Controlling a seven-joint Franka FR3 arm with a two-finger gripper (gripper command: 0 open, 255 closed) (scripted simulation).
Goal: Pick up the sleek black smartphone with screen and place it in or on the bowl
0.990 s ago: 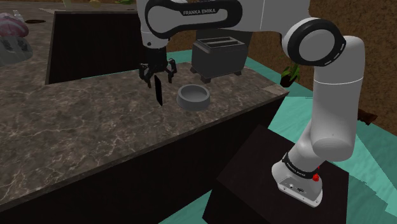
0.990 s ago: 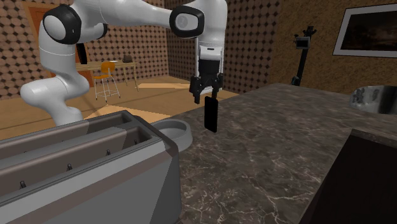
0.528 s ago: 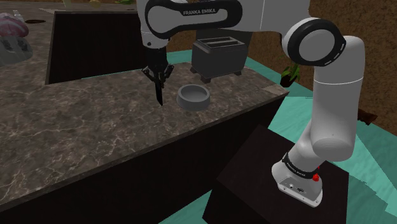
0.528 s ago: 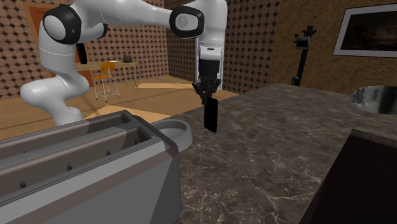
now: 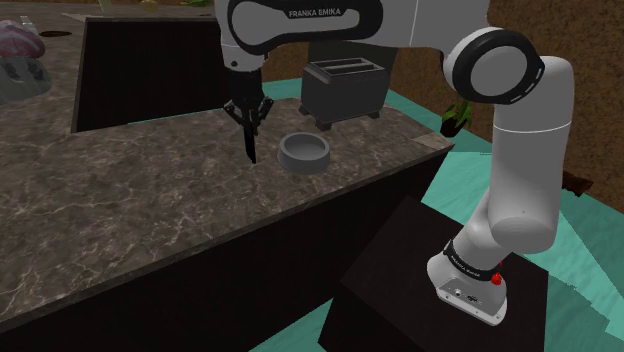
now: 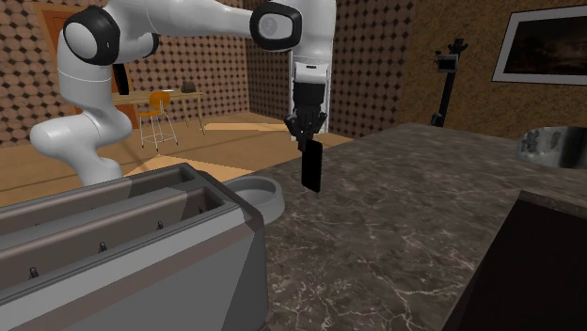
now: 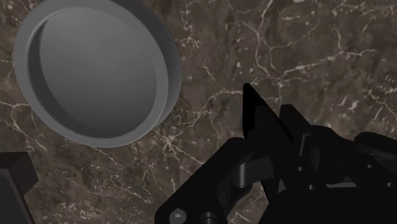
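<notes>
My pincer (image 5: 246, 120) pinches the black smartphone (image 5: 250, 148) upright above the counter (image 5: 120, 200); pickup looks done, the nearby grey bowl (image 5: 305, 153) not yet reached

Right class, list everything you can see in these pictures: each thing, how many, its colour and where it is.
smartphone: one, black, upright over the counter, clasped by the pincer
bowl: one, grey, on the counter beside the smartphone
toaster: one, dark grey, on the counter behind the bowl in the shoulder view
counter: one, dark with pale veins
chair: one, orange, far back in the second exterior view
framed picture: one, dark, on the wall
stand: one, dark box, beside the counter
arm: one, white with dark joints, reaching over the counter
pincer: one, black, shut on the smartphone's top end
</notes>
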